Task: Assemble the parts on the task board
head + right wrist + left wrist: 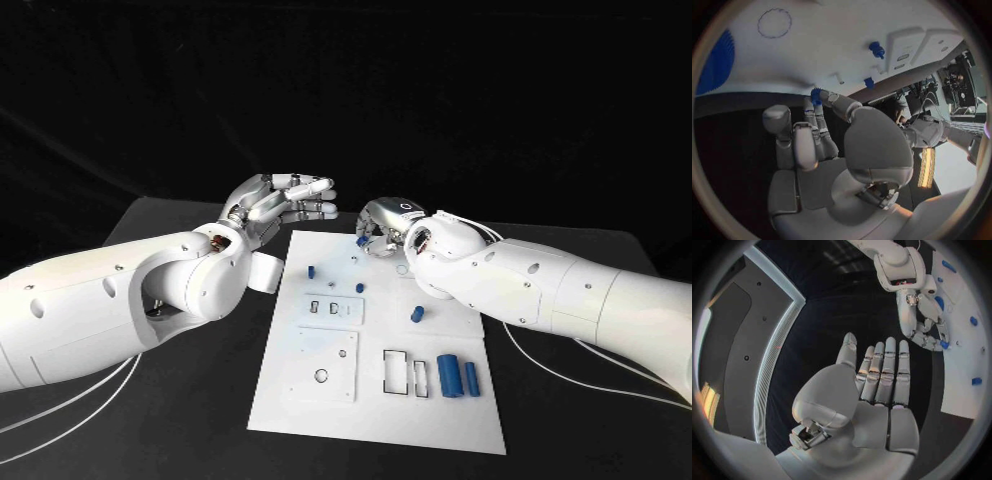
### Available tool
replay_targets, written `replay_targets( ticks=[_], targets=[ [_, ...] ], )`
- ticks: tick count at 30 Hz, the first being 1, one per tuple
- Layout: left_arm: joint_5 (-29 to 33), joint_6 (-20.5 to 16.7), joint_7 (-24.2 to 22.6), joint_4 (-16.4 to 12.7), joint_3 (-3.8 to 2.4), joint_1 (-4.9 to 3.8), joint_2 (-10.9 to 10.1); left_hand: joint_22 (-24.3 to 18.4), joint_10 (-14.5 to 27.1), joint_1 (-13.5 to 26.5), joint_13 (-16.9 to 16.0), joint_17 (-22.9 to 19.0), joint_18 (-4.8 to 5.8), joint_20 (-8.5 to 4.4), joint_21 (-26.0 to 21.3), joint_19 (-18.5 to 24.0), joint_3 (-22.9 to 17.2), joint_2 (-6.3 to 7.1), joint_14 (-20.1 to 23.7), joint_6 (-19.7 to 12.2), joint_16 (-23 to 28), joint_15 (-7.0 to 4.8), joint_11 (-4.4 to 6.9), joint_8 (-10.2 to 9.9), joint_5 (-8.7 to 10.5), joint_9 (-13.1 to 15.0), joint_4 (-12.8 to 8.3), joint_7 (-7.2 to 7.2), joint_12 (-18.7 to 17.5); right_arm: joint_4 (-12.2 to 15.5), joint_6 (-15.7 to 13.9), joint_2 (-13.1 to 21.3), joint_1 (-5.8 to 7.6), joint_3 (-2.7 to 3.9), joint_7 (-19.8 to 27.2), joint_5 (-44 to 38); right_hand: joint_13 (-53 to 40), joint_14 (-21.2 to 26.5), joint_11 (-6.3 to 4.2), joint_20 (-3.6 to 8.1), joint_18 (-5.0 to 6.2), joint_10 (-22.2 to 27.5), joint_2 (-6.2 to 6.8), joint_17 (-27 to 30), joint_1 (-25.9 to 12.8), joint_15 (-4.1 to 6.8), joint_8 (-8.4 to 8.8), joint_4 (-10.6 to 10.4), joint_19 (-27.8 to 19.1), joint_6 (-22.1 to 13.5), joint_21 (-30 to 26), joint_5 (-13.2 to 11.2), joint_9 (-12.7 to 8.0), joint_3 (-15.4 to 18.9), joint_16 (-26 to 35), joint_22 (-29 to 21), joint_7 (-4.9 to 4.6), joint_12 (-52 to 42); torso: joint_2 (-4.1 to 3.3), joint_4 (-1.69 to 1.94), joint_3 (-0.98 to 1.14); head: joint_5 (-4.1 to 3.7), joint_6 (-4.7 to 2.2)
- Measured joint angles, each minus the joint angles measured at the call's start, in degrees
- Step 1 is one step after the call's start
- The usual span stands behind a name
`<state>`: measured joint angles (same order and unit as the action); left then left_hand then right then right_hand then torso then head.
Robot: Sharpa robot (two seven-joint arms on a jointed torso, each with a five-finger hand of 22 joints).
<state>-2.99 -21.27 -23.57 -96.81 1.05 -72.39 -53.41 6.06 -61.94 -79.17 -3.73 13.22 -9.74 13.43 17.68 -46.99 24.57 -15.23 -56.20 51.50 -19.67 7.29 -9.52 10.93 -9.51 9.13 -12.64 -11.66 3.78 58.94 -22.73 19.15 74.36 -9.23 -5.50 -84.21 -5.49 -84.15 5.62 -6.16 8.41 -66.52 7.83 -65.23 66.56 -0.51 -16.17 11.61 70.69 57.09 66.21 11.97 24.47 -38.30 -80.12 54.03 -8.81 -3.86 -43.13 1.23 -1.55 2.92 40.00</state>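
Blue part (816, 95) is being pinched by the right robot hand (387, 226) at the task board (378, 420); left robot hand (278, 203) is hovering open, empty.

We count one white board (378, 420) on one black table (173, 440). We make out six blue pieces: one upright peg (309, 270), one small stub (361, 287), one short piece (417, 314) near the board's middle, two cylinders lying side by side, a thick one (450, 375) and a thin one (470, 377), and one blue piece (361, 241) at the fingertips of the right hand (387, 222). Two raised white blocks (332, 309) sit on the board, and two rectangular outlines (394, 371). There are two arms and two hands, the left hand (277, 208) being the other.
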Motion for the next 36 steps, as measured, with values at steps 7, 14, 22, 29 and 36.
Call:
replay_targets(
  ticks=[7,14,22,29,36],
  targets=[
    [0.0,0.0,0.0,0.0,0.00,-0.03,0.0,0.0,0.0,0.0,0.0,0.0,0.00,0.00,0.0,0.0,0.1,0.00,0.0,0.0,0.0,0.00,0.00,0.0,0.00,0.0,-0.1,0.00,0.0,0.2,0.3,0.0,0.01,0.01,0.1,0.0,0.0,0.0,-0.06,0.00,0.00,0.1,0.19,0.0,-0.2,0.00,-0.01,0.0,0.0,0.0,0.0,0.0,0.0,0.0,0.0,0.1,0.00,0.0,0.01,-0.02,0.00,0.07,0.07],
    [0.0,0.0,0.0,0.1,0.00,-0.05,0.0,0.0,0.0,0.0,0.0,0.1,0.00,0.00,0.0,0.0,0.2,0.00,0.0,0.0,0.0,0.00,0.00,0.0,0.00,0.0,-0.2,0.00,0.0,0.5,0.4,0.2,0.03,0.02,0.1,0.0,0.1,0.0,-0.08,0.00,0.00,0.1,0.19,-0.1,-0.2,0.00,0.00,0.0,0.0,0.0,0.0,0.0,0.1,0.0,0.0,0.2,0.00,0.0,0.01,-0.04,0.02,0.14,0.07],
    [0.0,0.0,0.0,0.2,0.00,-0.07,0.0,0.0,0.0,0.0,0.0,0.1,0.00,0.00,0.0,0.0,0.2,0.00,0.0,0.0,0.0,0.00,0.00,0.0,0.00,0.0,-0.2,0.00,0.0,0.4,0.4,0.1,0.00,0.00,0.1,0.0,0.6,0.2,0.74,-0.61,0.00,2.4,0.94,0.8,0.0,-0.63,1.11,-0.1,-0.6,-1.4,0.0,-0.2,0.0,-0.5,0.0,-0.2,-0.61,0.2,-0.02,-0.04,0.00,0.16,-0.13],
    [0.0,0.0,0.0,0.2,0.00,-0.12,0.0,-0.1,0.0,0.0,0.0,0.2,0.00,0.00,0.0,0.0,0.2,0.00,0.0,0.0,0.2,0.00,0.00,0.0,0.00,0.0,-0.2,0.00,0.0,-0.2,0.5,-0.3,-0.02,-0.01,0.1,0.0,1.2,0.2,1.22,-1.44,0.00,5.2,1.19,1.8,0.2,-1.04,2.12,-0.1,-1.4,-2.5,-0.9,-0.6,-0.4,-0.5,0.0,-1.1,-1.29,0.2,-0.08,0.00,-0.04,0.20,-0.19],
    [0.0,0.0,0.0,0.2,0.00,-0.17,0.0,-0.1,0.2,0.0,0.0,0.2,0.00,0.00,0.0,0.0,0.3,0.00,0.0,0.0,0.2,0.00,-0.21,0.0,0.31,0.1,-0.3,0.00,0.0,-0.4,0.5,-0.4,-0.02,-0.01,0.1,0.0,1.6,0.2,1.65,-1.63,0.00,7.8,1.62,2.4,0.6,-1.44,2.56,-0.1,-2.1,-2.9,-1.5,-0.8,-0.7,-0.5,0.0,-2.0,-1.70,0.2,-0.09,0.01,-0.01,0.36,-0.07]
  ],
)
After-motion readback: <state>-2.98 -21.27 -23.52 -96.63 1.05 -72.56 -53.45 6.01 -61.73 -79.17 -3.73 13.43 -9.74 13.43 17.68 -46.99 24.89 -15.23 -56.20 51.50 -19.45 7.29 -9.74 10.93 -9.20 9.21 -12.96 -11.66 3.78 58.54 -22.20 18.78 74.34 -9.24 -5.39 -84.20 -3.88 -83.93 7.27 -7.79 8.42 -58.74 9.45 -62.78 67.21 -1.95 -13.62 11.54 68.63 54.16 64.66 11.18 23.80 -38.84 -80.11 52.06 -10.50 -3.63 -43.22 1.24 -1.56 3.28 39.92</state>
